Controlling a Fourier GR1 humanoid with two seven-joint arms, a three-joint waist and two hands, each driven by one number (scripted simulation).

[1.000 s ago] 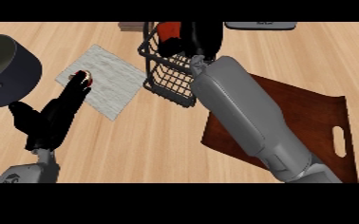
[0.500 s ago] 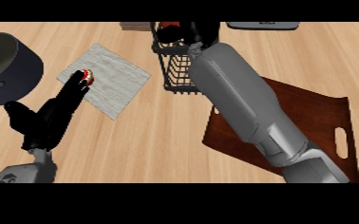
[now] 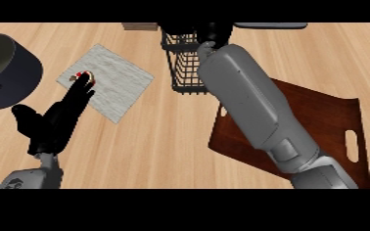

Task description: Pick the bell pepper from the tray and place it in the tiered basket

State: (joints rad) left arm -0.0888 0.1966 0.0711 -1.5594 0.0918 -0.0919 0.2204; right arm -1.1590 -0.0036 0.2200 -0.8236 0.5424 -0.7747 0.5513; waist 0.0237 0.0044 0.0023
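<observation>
At the counter (image 3: 166,142), placement over the tiered basket (image 3: 189,61).
Left hand (image 3: 54,122) rests low left, fingers straight, beside the grey cloth (image 3: 115,83). Right hand (image 3: 215,32) is over the basket; finger state and bell pepper cannot be told. Advised: release low inside the basket, clear of the brown tray (image 3: 325,122).

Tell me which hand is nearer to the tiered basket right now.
The right. The right hand is reaching over the top of the tiered basket, at the far edge of the view. The left hand rests open well off to the basket's left, beside the grey cloth.
</observation>
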